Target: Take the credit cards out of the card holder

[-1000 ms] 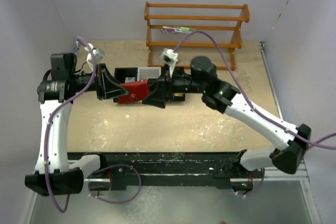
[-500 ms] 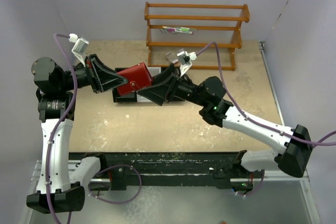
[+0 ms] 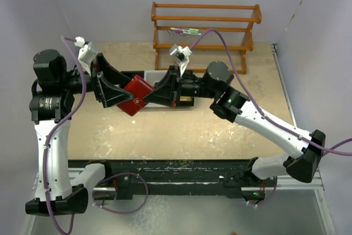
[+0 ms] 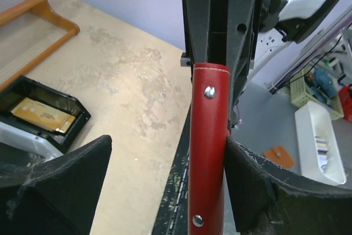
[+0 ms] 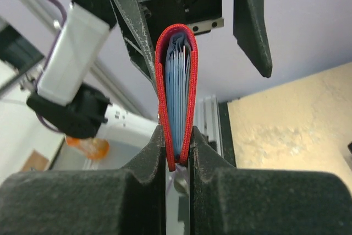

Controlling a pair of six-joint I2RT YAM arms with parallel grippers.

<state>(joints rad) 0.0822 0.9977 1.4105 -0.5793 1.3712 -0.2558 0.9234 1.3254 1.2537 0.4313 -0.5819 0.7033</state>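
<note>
The card holder [image 4: 208,152] hangs in the air above the tabletop [image 3: 192,130], between the two arms and held by one of them only. The right gripper [image 5: 176,148] has its fingers pressed shut on one edge of it. The left gripper [image 4: 168,158] stands wide open around the other end with nothing in its grasp, and one finger sits just beside the red cover; whether they touch I cannot tell. The credit cards appear to be inside, though the right wrist view gives only pale blue-grey leaves [image 5: 177,89] packed between the covers, sleeves or cards. The main risk is the single narrow pinch: a nudge from the left fingers as they close could twist the holder or pull it loose, dropping it shut onto the tabletop. The right fingers also seem to clamp the opening side, leaving the folded back towards the left arm, so no card edge is offered there. The two sets of fingers are close enough to collide. Below and behind lies a black-and-white tray [image 4: 25,83] holding a gold block [image 4: 44,115], and a wooden rack [image 3: 204,31] stands further back, neither blocking the way.
</note>
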